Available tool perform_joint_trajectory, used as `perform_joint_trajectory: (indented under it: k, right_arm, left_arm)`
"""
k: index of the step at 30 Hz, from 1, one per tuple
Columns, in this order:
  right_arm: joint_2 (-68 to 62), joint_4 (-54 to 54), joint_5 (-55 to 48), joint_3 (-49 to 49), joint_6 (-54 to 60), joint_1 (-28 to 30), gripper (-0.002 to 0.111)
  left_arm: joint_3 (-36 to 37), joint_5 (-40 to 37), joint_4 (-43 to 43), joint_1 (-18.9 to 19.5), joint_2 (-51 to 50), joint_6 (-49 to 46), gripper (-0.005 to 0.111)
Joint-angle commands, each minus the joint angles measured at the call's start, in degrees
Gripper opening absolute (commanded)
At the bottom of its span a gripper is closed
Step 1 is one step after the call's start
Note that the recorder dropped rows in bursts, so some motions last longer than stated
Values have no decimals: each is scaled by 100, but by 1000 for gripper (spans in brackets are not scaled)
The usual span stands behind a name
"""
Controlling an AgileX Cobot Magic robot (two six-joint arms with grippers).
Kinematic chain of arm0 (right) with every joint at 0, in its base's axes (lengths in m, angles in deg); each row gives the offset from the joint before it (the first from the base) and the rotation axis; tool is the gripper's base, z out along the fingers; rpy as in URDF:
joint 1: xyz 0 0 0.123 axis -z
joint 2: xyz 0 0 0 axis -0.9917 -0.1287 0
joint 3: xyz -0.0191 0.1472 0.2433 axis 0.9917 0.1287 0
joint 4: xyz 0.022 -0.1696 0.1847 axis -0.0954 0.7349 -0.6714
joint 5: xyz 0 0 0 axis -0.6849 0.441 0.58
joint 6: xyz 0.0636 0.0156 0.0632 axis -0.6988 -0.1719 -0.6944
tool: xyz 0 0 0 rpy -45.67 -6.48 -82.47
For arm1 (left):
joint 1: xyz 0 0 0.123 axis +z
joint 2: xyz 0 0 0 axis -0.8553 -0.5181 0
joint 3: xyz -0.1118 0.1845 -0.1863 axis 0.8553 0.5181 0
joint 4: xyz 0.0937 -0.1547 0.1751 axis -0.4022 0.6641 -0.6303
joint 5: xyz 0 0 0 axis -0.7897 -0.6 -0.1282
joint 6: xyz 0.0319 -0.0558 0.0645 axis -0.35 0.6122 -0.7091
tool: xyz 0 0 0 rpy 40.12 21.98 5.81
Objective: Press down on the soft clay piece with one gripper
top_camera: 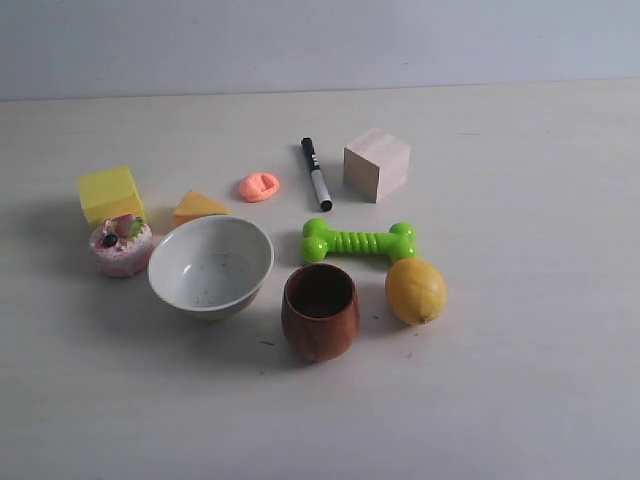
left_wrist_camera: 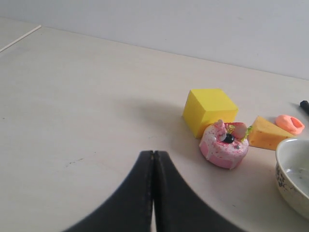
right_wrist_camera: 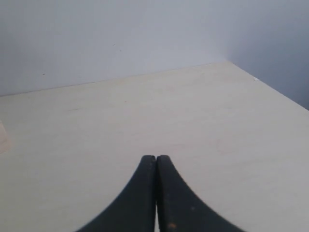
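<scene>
While only the wrist views show the left gripper (left_wrist_camera: pixel 153 154) and right gripper (right_wrist_camera: pixel 156 159), both closed tip to tip and empty, the exterior view shows the clay piece (top_camera: pixel 259 187) between the orange wedge (top_camera: pixel 198 208) and the marker (top_camera: pixel 316 173), dented, long axis running side to side, on a pale table (top_camera: pixel 520 400) before a plain light wall (top_camera: pixel 320 40).

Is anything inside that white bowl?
The white bowl looks empty: only a few dark specks on its inner surface. The near inside wall is hidden behind its rim.
</scene>
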Motion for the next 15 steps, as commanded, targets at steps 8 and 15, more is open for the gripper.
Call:
perform_joint_trajectory:
  k: [8,15]
  right_arm:
    - [386,21,-139,24,70,-761,0]
    - [414,21,-519,24,80,-880,0]
  left_arm:
    - [15,4,35,-28,39,-17,0]
    - [15,4,35,-28,39,-17,0]
